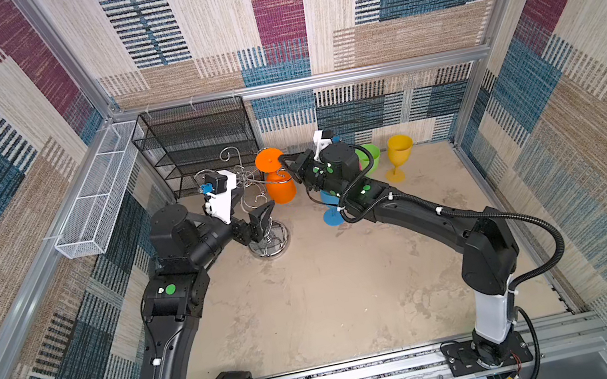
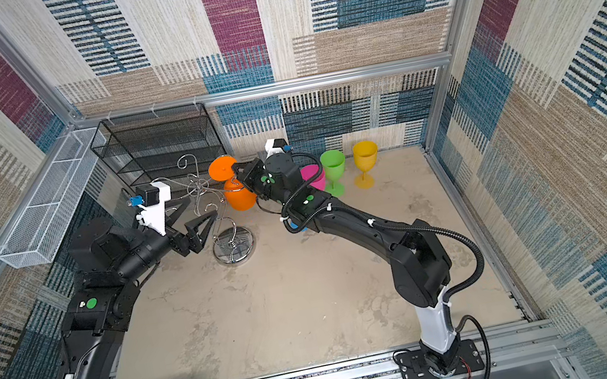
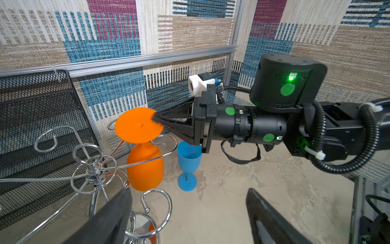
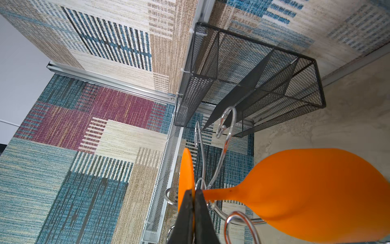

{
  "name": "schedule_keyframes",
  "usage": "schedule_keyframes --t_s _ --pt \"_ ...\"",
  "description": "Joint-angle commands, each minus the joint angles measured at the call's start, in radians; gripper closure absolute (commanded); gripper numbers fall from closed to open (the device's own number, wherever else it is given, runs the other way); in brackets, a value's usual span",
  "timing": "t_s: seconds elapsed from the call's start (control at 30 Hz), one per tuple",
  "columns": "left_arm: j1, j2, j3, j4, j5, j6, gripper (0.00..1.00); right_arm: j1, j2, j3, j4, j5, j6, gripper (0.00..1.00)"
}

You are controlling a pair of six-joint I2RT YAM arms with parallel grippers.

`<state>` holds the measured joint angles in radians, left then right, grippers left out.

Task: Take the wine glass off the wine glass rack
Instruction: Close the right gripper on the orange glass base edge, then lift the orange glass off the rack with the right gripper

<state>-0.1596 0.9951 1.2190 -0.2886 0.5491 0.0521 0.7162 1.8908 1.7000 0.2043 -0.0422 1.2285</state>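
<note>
An orange wine glass (image 1: 281, 188) (image 2: 240, 197) (image 3: 145, 166) (image 4: 306, 190) hangs upside down on the chrome wine glass rack (image 1: 269, 243) (image 2: 234, 247) (image 3: 92, 166) (image 4: 228, 126). Its stem sits in a curled arm and its round foot is on top. My right gripper (image 1: 281, 159) (image 2: 234, 167) (image 3: 155, 119) (image 4: 194, 192) is shut on the edge of that foot. My left gripper (image 1: 253, 203) (image 2: 198, 213) (image 3: 188, 194) stands open beside the rack's twisted stem. One curled arm lies between its fingers (image 3: 114, 211), and it holds nothing.
A blue glass (image 1: 333, 210) (image 3: 188, 160) stands under my right arm. Pink (image 2: 312, 176), green (image 2: 334, 168) and yellow (image 2: 366, 158) glasses stand by the back wall. A black mesh shelf (image 1: 200, 141) is behind the rack, and a white mesh basket (image 1: 97, 201) hangs on the left wall.
</note>
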Motion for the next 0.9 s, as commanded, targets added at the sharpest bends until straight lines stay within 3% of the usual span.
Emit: schedule_keyframes --t_s 0.0,0.87 --pt "0.0 0.004 -0.003 0.039 0.002 -0.015 0.12 -0.01 -0.003 0.008 0.019 -0.002 -0.014 1.0" --pt "0.002 0.024 0.0 0.039 0.011 -0.025 0.12 -0.098 -0.112 -0.097 0.08 0.017 -0.009 1.0"
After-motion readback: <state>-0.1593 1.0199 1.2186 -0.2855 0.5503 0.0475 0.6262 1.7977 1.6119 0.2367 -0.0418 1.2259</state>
